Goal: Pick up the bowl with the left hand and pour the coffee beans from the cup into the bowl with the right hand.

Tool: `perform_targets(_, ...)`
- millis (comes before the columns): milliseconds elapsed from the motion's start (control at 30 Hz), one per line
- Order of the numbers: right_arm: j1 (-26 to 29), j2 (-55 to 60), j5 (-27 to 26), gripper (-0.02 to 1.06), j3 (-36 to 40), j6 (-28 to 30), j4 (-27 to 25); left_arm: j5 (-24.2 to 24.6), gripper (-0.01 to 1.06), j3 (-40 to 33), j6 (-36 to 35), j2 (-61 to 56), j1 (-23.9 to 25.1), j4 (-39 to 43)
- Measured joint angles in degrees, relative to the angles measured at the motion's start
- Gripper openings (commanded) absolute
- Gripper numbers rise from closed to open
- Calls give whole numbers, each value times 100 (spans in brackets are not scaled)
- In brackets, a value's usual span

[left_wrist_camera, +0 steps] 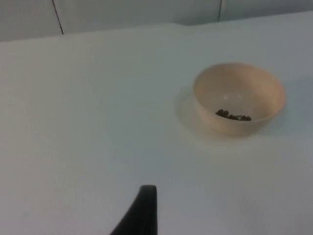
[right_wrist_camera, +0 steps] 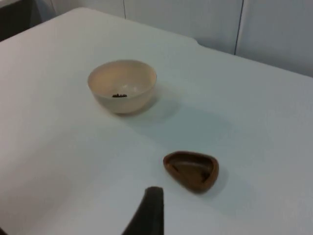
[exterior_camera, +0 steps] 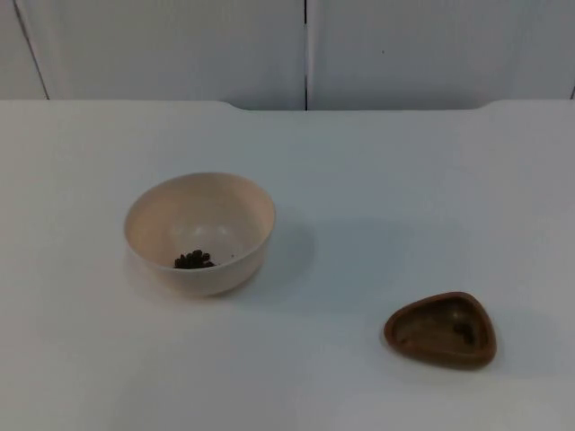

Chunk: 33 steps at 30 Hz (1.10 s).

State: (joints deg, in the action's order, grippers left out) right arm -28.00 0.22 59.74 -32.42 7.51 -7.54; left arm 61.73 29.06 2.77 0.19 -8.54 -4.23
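A cream bowl (exterior_camera: 199,232) stands upright on the white table, left of centre, with a small heap of coffee beans (exterior_camera: 193,259) at its bottom. A brown, rounded-triangular cup (exterior_camera: 441,329) sits upright on the table at the front right, with only a dark speck or two inside. The left wrist view shows the bowl (left_wrist_camera: 239,98) and its beans (left_wrist_camera: 233,116) some way ahead of my left gripper (left_wrist_camera: 142,213), which hangs over bare table. In the right wrist view my right gripper (right_wrist_camera: 149,213) is held back from the cup (right_wrist_camera: 191,170), with the bowl (right_wrist_camera: 122,85) farther off.
The white table (exterior_camera: 404,197) ends at the grey partition wall (exterior_camera: 305,49) behind. Bowl and cup stand well apart, with open table between and around them.
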Motion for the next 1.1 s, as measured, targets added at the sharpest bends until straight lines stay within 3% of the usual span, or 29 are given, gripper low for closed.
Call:
perform_targets(400,0,0,401,82,0,-34,151,26,94,-46,-17,0,0,14)
perform_targets(800,0,0,600,82,0,-421,425,26,94,-46,-27,0,0,14)
perform_targets(1100,0,0,67,82,112,-501,520,26,94,-46,-27,0,0,14)
